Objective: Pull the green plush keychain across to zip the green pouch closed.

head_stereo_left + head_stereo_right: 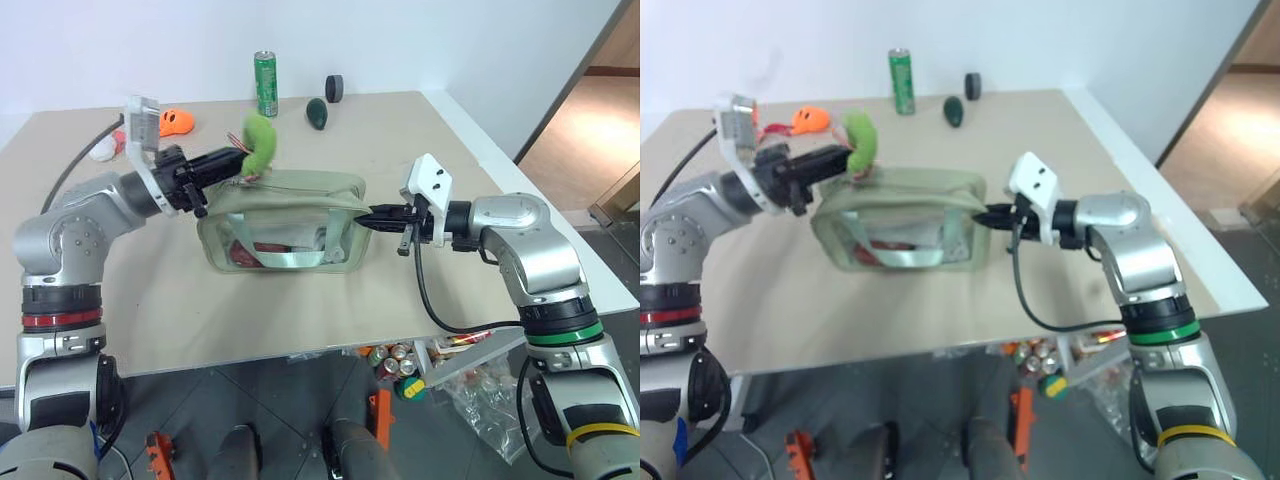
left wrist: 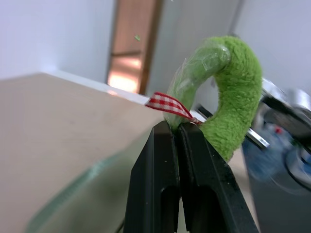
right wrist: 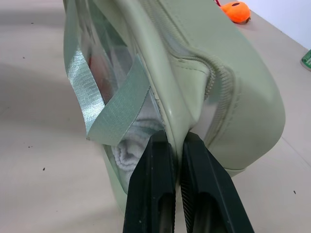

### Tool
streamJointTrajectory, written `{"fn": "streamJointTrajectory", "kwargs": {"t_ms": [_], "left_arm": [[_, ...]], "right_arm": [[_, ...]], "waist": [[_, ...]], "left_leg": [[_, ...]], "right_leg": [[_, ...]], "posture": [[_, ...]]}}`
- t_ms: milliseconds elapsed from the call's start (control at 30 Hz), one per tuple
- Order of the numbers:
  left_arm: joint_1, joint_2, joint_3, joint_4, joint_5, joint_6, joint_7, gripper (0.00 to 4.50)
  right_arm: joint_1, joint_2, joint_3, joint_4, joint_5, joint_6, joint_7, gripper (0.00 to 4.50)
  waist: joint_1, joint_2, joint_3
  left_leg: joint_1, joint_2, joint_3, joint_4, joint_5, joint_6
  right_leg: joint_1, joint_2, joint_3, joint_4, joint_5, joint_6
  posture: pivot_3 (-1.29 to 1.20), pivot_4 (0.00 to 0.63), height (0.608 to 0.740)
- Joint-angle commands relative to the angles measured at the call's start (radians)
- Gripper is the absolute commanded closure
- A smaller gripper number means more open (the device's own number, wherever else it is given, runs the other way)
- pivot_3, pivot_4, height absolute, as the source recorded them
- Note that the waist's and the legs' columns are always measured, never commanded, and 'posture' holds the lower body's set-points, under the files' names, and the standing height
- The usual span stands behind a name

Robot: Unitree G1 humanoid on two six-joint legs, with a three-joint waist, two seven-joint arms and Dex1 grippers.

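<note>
Our left gripper [image 1: 238, 165] pinches the soft, light green plush keychain [image 1: 261, 140] at its base; our right gripper [image 1: 366, 218] clamps the limp green pouch [image 1: 290, 190] end.

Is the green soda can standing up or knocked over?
Standing up. The green soda can stands upright on the table, silver top uppermost.

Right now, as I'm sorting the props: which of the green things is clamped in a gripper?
The green plush keychain, pinched by the shut left gripper above the green pouch. The green can and dark green egg sit untouched at the table's far side.
</note>
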Motion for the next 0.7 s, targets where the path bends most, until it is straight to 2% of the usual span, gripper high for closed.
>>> {"fn": "streamJointTrajectory", "kwargs": {"t_ms": [33, 167, 200, 467, 600, 700], "left_arm": [[-0.002, 0.037, 0.011, 0.02, 0.026, -0.023, -0.014, 4.37], [-0.033, 0.041, 0.027, 0.108, 0.061, -0.042, 0.019, 4.37], [-0.042, 0.041, 0.033, 0.128, 0.063, -0.042, 0.025, 3.8], [-0.029, 0.056, 0.044, 0.142, 0.061, -0.056, -0.009, 1.18], [-0.006, 0.075, 0.07, 0.123, 0.04, -0.05, -0.031, 1.18], [0.033, 0.122, 0.114, 0.129, 0.003, -0.026, -0.086, 1.18]], "right_arm": [[-0.009, 0.002, 0.004, -0.018, -0.002, -0.001, -0.005, 4.5], [-0.003, 0.001, 0.001, -0.022, -0.001, -0.001, -0.007, 4.5], [-0.003, 0.001, 0.001, -0.021, -0.001, -0.001, -0.008, 4.5], [-0.013, 0.008, 0.006, -0.008, -0.003, -0.009, -0.007, 4.5], [-0.014, 0.01, 0.006, -0.008, -0.004, -0.01, -0.006, 4.5], [-0.016, 0.01, 0.006, -0.007, -0.004, -0.01, -0.005, 4.5]], "waist": [[0.0, 0.0, 0.0], [0.001, 0.0, 0.0], [0.001, 0.0, 0.0], [0.001, 0.0, 0.0], [0.0, 0.0, 0.0], [-0.002, 0.0, 0.0]], "left_leg": [[0.0, 0.0, 0.0, 0.0, 0.0, 0.0], [0.0, 0.0, 0.0, 0.0, 0.0, 0.0], [0.0, 0.0, 0.0, 0.0, 0.0, 0.0], [0.0, 0.0, 0.0, 0.0, 0.0, 0.0], [0.0, 0.0, 0.001, 0.0, 0.0, 0.0], [0.0, 0.0, 0.001, 0.0, 0.0, 0.0]], "right_leg": [[0.0, 0.0, 0.0, 0.0, 0.0, 0.0], [0.0, 0.0, 0.0, 0.0, 0.0, 0.0], [0.0, 0.0, 0.0, 0.0, 0.0, 0.0], [0.0, 0.0, 0.0, 0.0, 0.0, 0.0], [0.0, 0.0, 0.0, 0.0, 0.0, 0.0], [0.0, 0.0, 0.0, 0.0, 0.0, 0.0]], "posture": [[0.0, 0.15, 0.74], [0.0, 0.15, 0.74], [0.0, 0.15, 0.74], [0.0, 0.15, 0.74], [0.0, 0.15, 0.74], [0.0, 0.15, 0.74]]}}
